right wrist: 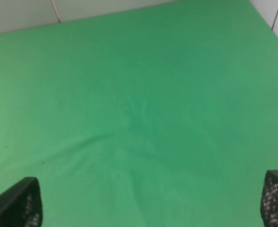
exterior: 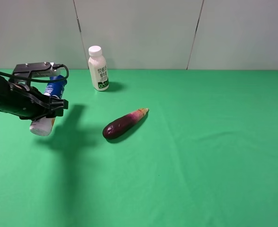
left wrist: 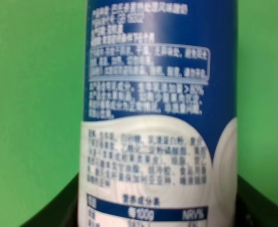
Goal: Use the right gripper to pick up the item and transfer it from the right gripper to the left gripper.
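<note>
Bottle with the blue label sits clamped in my left gripper, tilted above the green cloth at the left, while my right gripper spreads wide over bare cloth, holding nothing.

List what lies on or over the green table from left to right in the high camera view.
Left gripper holding the blue-capped bottle → white-capped milk bottle → purple eggplant. The table's right half shows only green cloth.
</note>
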